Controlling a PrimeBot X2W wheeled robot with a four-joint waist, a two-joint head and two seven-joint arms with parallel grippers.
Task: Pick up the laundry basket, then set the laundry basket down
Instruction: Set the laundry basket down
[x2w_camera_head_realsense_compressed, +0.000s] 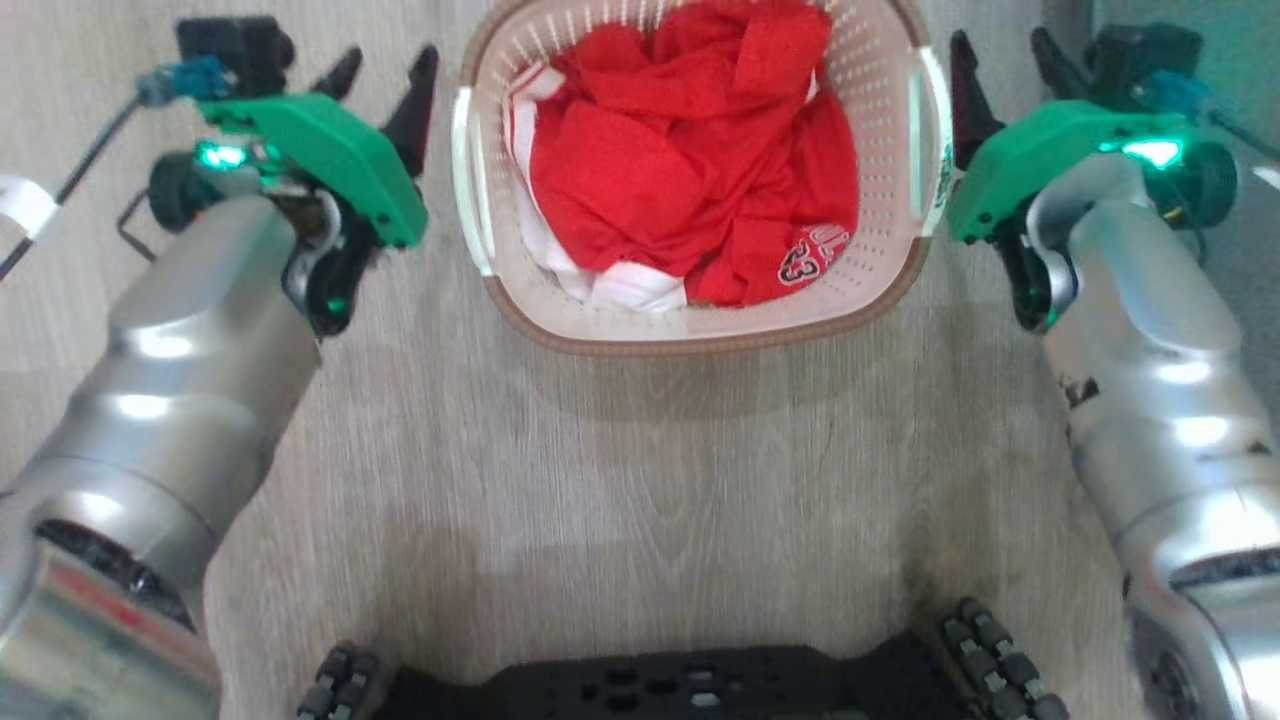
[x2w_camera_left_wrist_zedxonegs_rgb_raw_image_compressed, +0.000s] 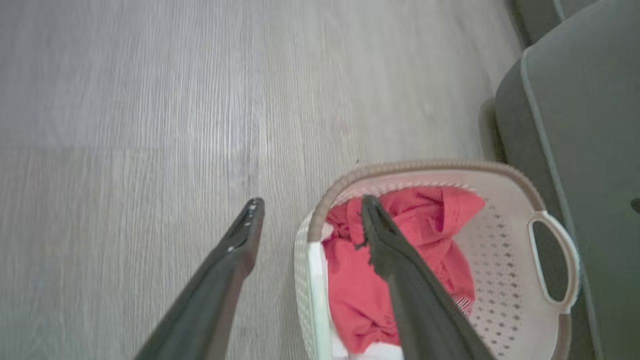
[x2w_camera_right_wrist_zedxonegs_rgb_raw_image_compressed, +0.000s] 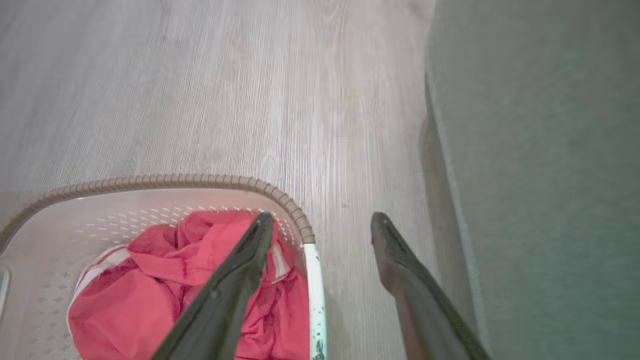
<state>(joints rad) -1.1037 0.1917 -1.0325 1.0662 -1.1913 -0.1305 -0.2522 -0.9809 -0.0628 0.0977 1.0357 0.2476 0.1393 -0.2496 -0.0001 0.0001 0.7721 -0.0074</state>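
Note:
The laundry basket (x2w_camera_head_realsense_compressed: 880, 270), cream perforated plastic with a brown woven-look rim, sits on the wood floor at the top middle of the head view, with red-and-white clothing (x2w_camera_head_realsense_compressed: 690, 150) inside. My left gripper (x2w_camera_head_realsense_compressed: 385, 80) is open beside its left white handle (x2w_camera_head_realsense_compressed: 470, 190). In the left wrist view the gripper (x2w_camera_left_wrist_zedxonegs_rgb_raw_image_compressed: 311, 202) spans that edge of the basket (x2w_camera_left_wrist_zedxonegs_rgb_raw_image_compressed: 500, 225), one finger over the clothing and one over the floor. My right gripper (x2w_camera_head_realsense_compressed: 1005, 65) is open by the right handle (x2w_camera_head_realsense_compressed: 930, 140). In the right wrist view it (x2w_camera_right_wrist_zedxonegs_rgb_raw_image_compressed: 322, 217) likewise straddles the basket's rim (x2w_camera_right_wrist_zedxonegs_rgb_raw_image_compressed: 100, 210). Neither holds anything.
A grey upholstered piece of furniture (x2w_camera_right_wrist_zedxonegs_rgb_raw_image_compressed: 540, 150) stands close on the basket's right side and also appears in the left wrist view (x2w_camera_left_wrist_zedxonegs_rgb_raw_image_compressed: 575, 150). My black base with its wheels (x2w_camera_head_realsense_compressed: 660, 690) lies at the bottom of the head view. Pale wood floor (x2w_camera_head_realsense_compressed: 640, 480) stretches between base and basket.

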